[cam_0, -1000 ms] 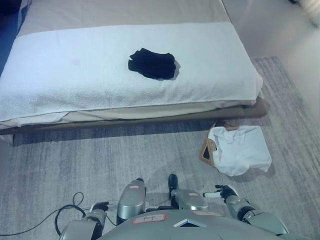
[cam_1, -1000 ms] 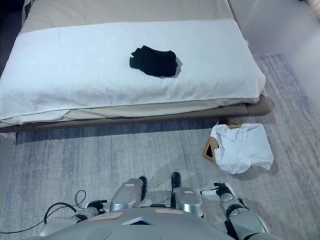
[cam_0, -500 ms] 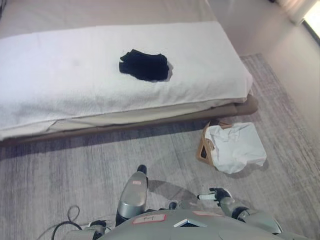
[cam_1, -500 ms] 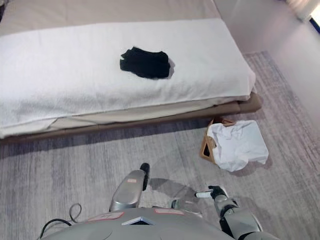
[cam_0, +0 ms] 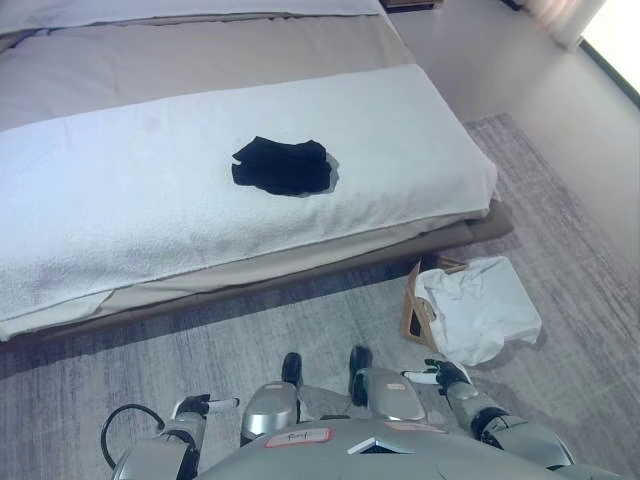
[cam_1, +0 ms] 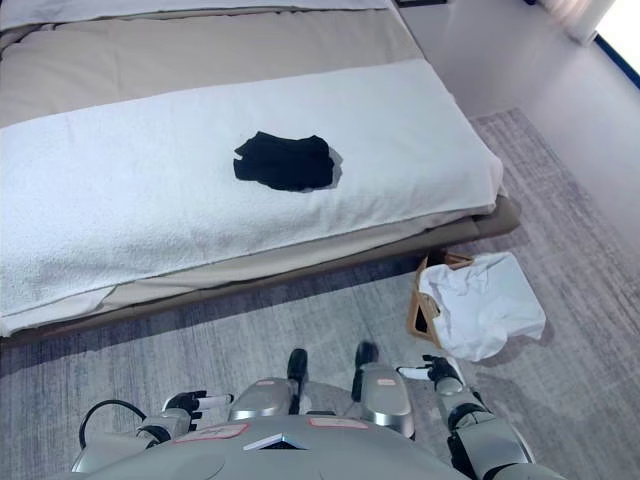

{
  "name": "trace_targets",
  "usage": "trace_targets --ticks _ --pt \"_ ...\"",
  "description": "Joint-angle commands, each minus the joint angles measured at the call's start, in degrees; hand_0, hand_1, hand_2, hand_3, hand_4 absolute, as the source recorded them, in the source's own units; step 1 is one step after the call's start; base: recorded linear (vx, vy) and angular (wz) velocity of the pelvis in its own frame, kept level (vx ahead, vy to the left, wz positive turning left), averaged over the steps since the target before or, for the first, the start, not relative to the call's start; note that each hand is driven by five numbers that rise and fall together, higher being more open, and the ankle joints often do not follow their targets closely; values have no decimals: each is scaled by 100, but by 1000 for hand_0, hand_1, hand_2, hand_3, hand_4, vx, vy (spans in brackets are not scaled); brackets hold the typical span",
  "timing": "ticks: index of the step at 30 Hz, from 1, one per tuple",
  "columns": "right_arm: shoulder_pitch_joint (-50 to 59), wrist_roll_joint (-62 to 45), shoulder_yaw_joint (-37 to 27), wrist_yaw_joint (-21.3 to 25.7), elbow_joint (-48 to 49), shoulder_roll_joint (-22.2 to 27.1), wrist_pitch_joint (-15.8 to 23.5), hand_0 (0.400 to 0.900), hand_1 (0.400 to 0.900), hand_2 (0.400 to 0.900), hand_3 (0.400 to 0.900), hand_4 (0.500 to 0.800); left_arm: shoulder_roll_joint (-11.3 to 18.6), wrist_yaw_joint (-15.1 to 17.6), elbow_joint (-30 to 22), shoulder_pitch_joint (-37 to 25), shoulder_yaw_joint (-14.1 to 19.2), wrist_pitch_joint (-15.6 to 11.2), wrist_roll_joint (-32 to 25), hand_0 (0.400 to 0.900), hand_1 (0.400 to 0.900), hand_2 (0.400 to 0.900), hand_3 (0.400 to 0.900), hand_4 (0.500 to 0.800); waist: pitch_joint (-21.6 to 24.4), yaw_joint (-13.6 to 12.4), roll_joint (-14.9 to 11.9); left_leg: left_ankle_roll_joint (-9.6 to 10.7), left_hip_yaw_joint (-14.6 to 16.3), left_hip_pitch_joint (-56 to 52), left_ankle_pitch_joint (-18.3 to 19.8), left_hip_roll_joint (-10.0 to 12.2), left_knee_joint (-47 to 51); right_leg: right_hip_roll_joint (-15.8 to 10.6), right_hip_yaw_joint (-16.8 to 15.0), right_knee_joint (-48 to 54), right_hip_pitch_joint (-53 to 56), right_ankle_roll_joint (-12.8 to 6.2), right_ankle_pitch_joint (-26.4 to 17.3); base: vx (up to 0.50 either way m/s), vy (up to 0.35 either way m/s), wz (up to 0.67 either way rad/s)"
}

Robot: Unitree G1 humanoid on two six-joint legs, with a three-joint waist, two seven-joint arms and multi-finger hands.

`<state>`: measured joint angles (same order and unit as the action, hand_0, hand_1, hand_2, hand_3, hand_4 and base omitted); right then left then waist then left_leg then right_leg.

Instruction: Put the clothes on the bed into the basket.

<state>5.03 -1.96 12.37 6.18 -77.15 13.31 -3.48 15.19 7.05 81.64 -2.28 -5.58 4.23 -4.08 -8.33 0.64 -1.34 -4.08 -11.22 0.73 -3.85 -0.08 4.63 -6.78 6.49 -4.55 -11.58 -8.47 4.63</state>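
Black cloth, a small crumpled garment (cam_0: 283,166), lies on the bed (cam_0: 120,70) in the upper middle of the frame, resting on the white towel-like cover (cam_0: 130,190) that spans the mattress. It is bunched into a low, flattish heap with an uneven outline, a few folds showing on top and a notch on its upper edge. Its long axis runs roughly left to right across the frame, nearly parallel to the near edge of the bed, with the left end slightly narrower than the right. It sits well back from that near edge and nothing touches it.

On the grey rug (cam_0: 120,360), in the lower right of the frame just beside the bed's near corner, stands a brown basket (cam_1: 421,312) with a white garment (cam_1: 485,303) piled in it and spilling over its right side, hiding most of the rim.

Both hands sit low along the bottom edge, well apart from the black garment. The left hand (cam_1: 190,402) shows at the lower left, its white-tipped fingers extended sideways and holding nothing. The right hand (cam_0: 440,374) shows at the lower right, near the basket but not touching it, its fingers likewise stretched out to the left and grasping nothing.
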Motion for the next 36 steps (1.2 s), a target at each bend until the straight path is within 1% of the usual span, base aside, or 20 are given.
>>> trace_targets --ticks 1,4,6,8,9,11,12,13,15,16,18,19,20,21,23,25,30,32,34,36 --pt "-212 -59 -159 201 -154 415 -85 900 900 900 900 800 100 -6 135 87 -39 34 221 900 900 900 900 800 -154 144 126 483 90 -584 184 -335 37 16 -65 398 -165 10 -1501 322 -136 24" --pt "-218 55 -107 151 -181 432 -112 900 900 900 900 800 84 -31 180 153 -13 45 286 900 900 900 900 800 -127 116 16 425 87 -829 424 -377 37 -82 38 383 -155 -21 -1599 271 -170 2" --pt "-219 74 -110 120 -192 443 -103 900 900 900 900 800 42 -28 220 171 26 60 301 900 900 900 900 800 6 61 -61 456 106 -956 630 -387 37 -123 144 425 -5 8 -1578 309 -251 -4" --pt "-168 68 -96 99 -236 479 -102 900 900 900 900 800 9 -19 228 175 52 58 249 900 900 900 900 800 133 54 -35 525 97 -1076 730 -244 37 -50 141 299 82 88 -1479 367 -323 8" --pt "-160 8 -144 118 -254 520 -88 900 900 900 900 800 -54 18 209 204 48 63 162 900 900 900 900 800 187 61 49 603 77 -1205 717 -21 37 78 204 38 117 227 -1198 302 -291 11" --pt "-154 -9 -141 125 -252 555 -72 900 900 900 900 800 -84 6 198 204 33 63 142 900 900 900 900 800 174 76 71 652 91 -1240 744 54 -95 141 228 -38 174 296 -1069 221 -244 5" --pt "-161 6 -124 129 -257 581 -62 900 900 900 900 800 -111 -17 194 209 5 59 144 900 900 900 900 800 165 71 69 721 142 -1120 719 96 -614 196 243 -49 277 371 -963 232 -303 -6" --pt "-150 33 -84 134 -256 607 -45 900 900 900 900 800 -135 -26 172 226 -20 63 138 900 900 900 900 800 112 30 69 804 227 -910 543 125 -1282 279 217 -25 455 449 -882 173 -322 -12" --pt "-115 58 -32 136 -224 686 -51 900 900 900 900 800 -155 12 60 182 -45 70 55 900 900 900 900 800 -114 -141 -85 819 183 -48 108 -142 -2771 232 182 69 710 551 -798 81 -342 -11" --pt "-79 130 44 128 -223 734 -71 900 900 900 900 800 -159 2 16 139 -102 70 20 900 900 900 900 800 -265 -241 -151 796 215 309 42 -300 -3190 211 199 109 839 618 -732 89 -344 2" --pt "-39 324 175 151 -254 804 -121 900 900 900 900 800 -193 6 -21 118 -198 59 19 900 900 900 900 800 -392 -420 -227 724 590 1073 150 -524 -3142 200 253 202 1063 655 -636 204 -267 2" --pt "-25 436 249 126 -311 813 -149 900 900 900 900 800 -191 -5 -32 148 -227 61 32 900 900 900 900 800 -379 -514 -208 678 790 1318 123 -536 -2746 254 263 270 1195 647 -589 339 -174 1" --pt "-29 493 271 103 -367 813 -171 900 900 900 900 800 -193 -19 -15 203 -211 69 63 900 900 900 900 800 -315 -599 -150 654 1001 1431 11 -383 -2159 339 306 386 1337 609 -522 423 -132 -5" --pt "-42 503 276 104 -390 810 -161 900 900 900 900 800 -206 -14 -11 270 -197 61 89 900 900 900 900 800 -281 -713 -63 670 1089 1428 -279 -283 -1528 475 262 483 1509 598 -452 415 -75 -18" --pt "-52 500 304 126 -312 834 -126 900 900 900 900 800 -193 -14 12 365 -164 61 109 900 900 900 900 800 -276 -865 -2 689 1056 1396 -679 -189 -726 609 129 562 1755 612 -321 405 -28 -29" --pt "-61 494 335 140 -252 844 -113 900 900 900 900 800 -193 -7 23 425 -146 55 125 900 900 900 900 800 -261 -952 17 792 1012 1452 -821 -33 -254 620 69 578 1995 593 -154 374 11 -11" --pt "-108 599 421 91 -162 773 -78 900 900 900 900 800 -169 -35 9 488 -154 60 184 900 900 900 900 800 -157 -1054 64 936 1108 1352 -1113 343 -294 593 50 514 2430 561 170 339 60 1" --pt "-62 635 474 67 -78 756 -67 900 900 900 900 800 -137 -13 -13 434 -182 75 249 900 900 900 900 800 -137 -1074 20 957 1341 1519 -1165 550 -524 491 118 566 2563 491 242 250 118 15" --pt "-37 698 523 73 -98 722 -58 900 900 900 900 800 -139 11 11 396 -208 77 275 900 900 900 900 800 -51 -1110 -16 902 1378 1524 -1122 588 -476 375 171 639 2627 415 265 241 155 15" --pt "-19 733 507 115 -92 687 -44 900 900 900 900 800 -98 58 16 330 -261 76 334 900 900 900 900 800 78 -1082 -141 832 1494 1544 -995 473 -581 169 276 609 2694 301 186 340 213 35"
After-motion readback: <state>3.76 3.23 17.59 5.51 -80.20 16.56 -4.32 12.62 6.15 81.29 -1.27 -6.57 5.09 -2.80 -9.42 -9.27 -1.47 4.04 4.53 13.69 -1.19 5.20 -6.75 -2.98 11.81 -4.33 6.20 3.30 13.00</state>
